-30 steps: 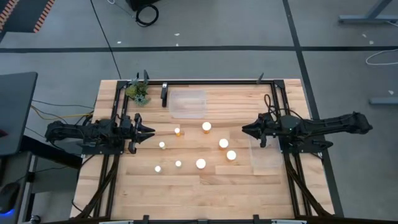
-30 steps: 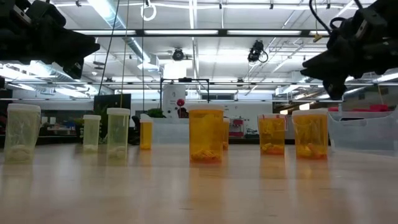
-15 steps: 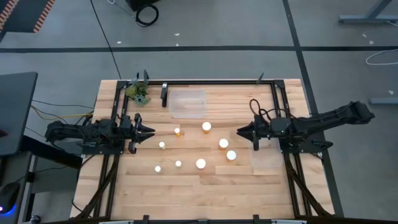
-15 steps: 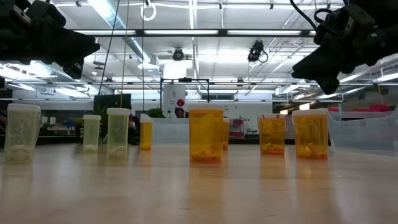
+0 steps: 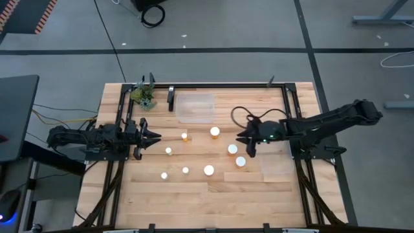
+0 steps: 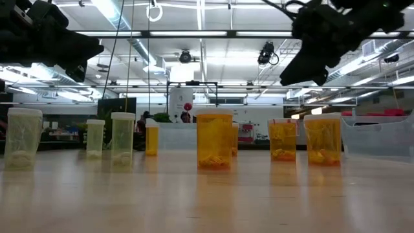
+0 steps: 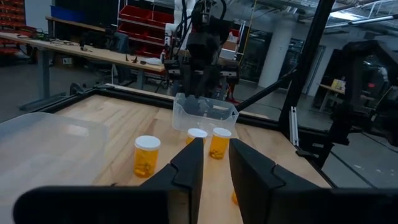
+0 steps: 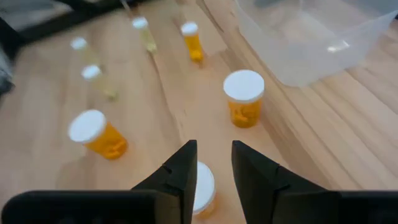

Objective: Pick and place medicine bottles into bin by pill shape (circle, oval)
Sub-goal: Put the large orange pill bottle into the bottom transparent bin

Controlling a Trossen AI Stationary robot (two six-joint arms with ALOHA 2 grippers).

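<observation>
Eight small pill bottles, five amber and three pale yellow-green, with white caps stand upright on the wooden table (image 5: 194, 200), among them one at the far middle (image 5: 215, 131), one right of the middle (image 5: 232, 149) and one beside it (image 5: 240, 161). My right gripper (image 5: 240, 138) is open and hovers well above the bottles (image 6: 304, 61). In its wrist view (image 8: 210, 155) a white cap (image 8: 202, 183) shows below, between the fingers, untouched. My left gripper (image 5: 155, 136) waits open at the table's left, also seen in its wrist view (image 7: 216, 149).
A clear plastic bin (image 5: 195, 107) stands at the far middle and another (image 5: 278, 162) at the right side. A small plant (image 5: 142, 96) sits at the far left corner. A black frame (image 5: 284, 90) runs along the table's sides.
My right gripper has moved toward the table's left, from beside the right bin to above the bottles right of the middle. The bottles have not moved.
</observation>
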